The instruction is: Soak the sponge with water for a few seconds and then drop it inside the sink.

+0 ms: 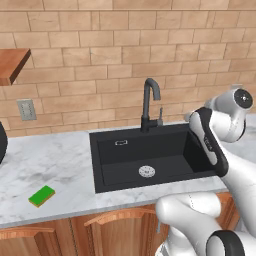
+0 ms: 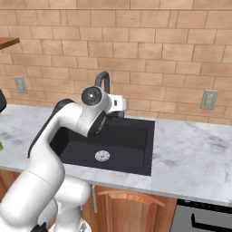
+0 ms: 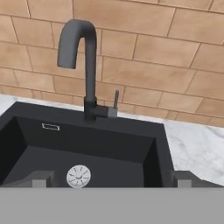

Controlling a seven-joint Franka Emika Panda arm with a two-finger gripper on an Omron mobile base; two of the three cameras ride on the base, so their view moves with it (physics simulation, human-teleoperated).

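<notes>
- We find even, bright, diffuse lighting with no glare.
- We note soft shading inside the sink.
- We record slightly soft, low-resolution rendering throughout.

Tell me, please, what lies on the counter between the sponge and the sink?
Nothing: in the left base view, bare marble counter separates the sponge from the sink.

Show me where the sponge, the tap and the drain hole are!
sponge (image 1: 42, 196): left base view, on its green top face.
tap (image 3: 90, 65): hand view, on its upright black neck.
drain (image 1: 146, 171): left base view, on the round silver middle.
</notes>
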